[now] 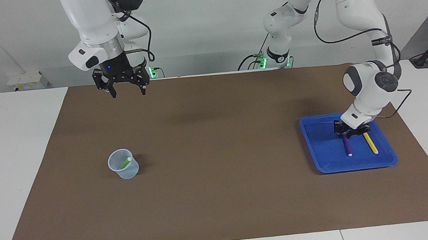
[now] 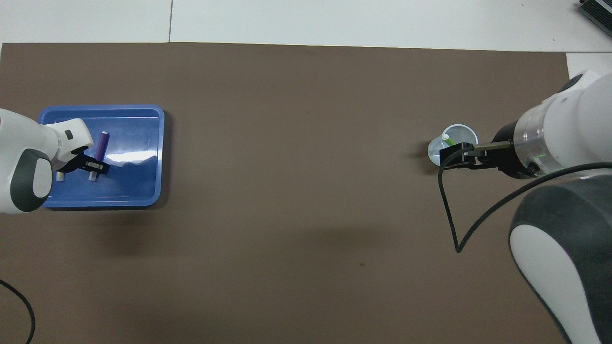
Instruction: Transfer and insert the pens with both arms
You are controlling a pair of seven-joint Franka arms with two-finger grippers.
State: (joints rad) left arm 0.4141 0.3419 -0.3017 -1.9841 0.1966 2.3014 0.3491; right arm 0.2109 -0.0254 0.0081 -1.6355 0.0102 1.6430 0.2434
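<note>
Even, bright light is falling from above, casting soft, blurred shadows on the mat [image 1: 217, 158]. White glare is streaking across the tray [image 2: 138, 157] floor in the overhead view. Both views are staying sharp, with no obvious bending at the edges.

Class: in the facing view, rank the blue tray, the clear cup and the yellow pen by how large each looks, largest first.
1. Blue tray, clearly the largest.
2. Clear cup.
3. Yellow pen, the smallest: about as long as the cup is tall, but far slimmer.
</note>
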